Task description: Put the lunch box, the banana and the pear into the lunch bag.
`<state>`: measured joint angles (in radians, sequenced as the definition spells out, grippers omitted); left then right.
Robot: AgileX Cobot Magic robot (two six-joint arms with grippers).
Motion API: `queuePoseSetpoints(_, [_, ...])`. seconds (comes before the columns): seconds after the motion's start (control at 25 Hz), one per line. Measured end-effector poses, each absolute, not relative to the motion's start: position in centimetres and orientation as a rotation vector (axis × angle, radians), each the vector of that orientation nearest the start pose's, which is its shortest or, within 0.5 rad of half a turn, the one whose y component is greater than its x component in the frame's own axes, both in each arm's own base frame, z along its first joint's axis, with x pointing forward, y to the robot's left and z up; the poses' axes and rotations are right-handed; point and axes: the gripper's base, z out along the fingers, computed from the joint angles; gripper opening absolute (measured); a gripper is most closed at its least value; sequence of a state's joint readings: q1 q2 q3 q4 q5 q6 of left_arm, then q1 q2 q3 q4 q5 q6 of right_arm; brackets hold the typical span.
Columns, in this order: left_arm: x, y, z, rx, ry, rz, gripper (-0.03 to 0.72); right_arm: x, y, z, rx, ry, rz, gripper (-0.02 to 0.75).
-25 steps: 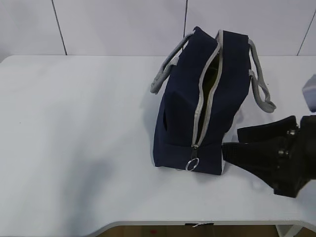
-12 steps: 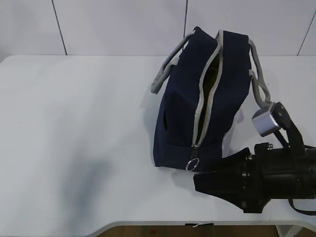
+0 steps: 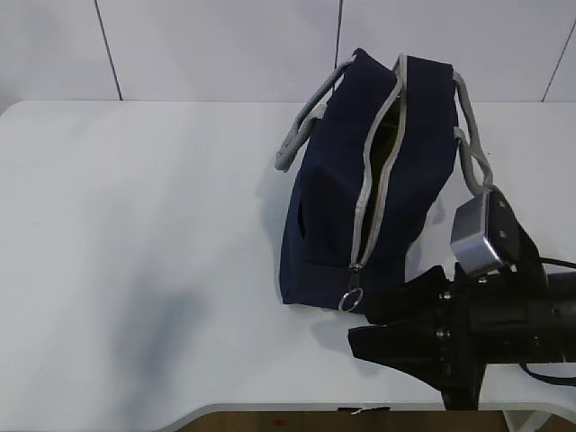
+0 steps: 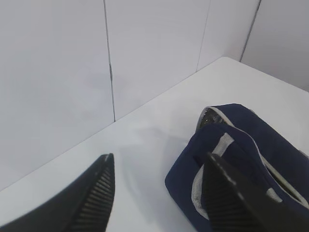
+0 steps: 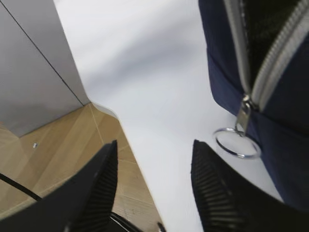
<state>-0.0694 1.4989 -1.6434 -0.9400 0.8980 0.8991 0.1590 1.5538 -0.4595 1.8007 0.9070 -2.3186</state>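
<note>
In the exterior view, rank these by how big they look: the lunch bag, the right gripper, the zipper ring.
1. Lunch bag, largest.
2. Right gripper; it sits nearer the camera, so it may look bigger than it is.
3. Zipper ring, smallest by far.

From the right wrist, the right gripper (image 5: 154, 188) has its two ribbed black fingers (image 5: 99, 193) spread apart with nothing between them. Beyond the fingertips, up and to the right, sits the lunch bag (image 5: 285, 121), navy fabric with its grey zipper (image 5: 260, 72) parted into a dark opening. The ring pull (image 5: 237, 143) hangs from the slider just past the right finger's tip, above the white table (image 5: 159, 72). Past the left finger the table edge gives way to wooden floor (image 5: 53, 159).
</note>
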Motion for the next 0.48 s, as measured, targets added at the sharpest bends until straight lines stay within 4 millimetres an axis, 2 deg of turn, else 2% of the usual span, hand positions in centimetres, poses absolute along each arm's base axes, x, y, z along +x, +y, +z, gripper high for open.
queuePoseSetpoints(0.28, [31.7, -8.0, 45.9, 0.68, 1.801, -0.59, 0.434, 22.9, 10.5, 16.4, -0.982, 1.907, 0.809, 0.421])
queuePoseSetpoints(0.48, [31.7, -8.0, 45.8, 0.685, 1.803, -0.594, 0.434, 23.6, 10.4, 15.1, -0.975, 1.97, 0.788, 0.421])
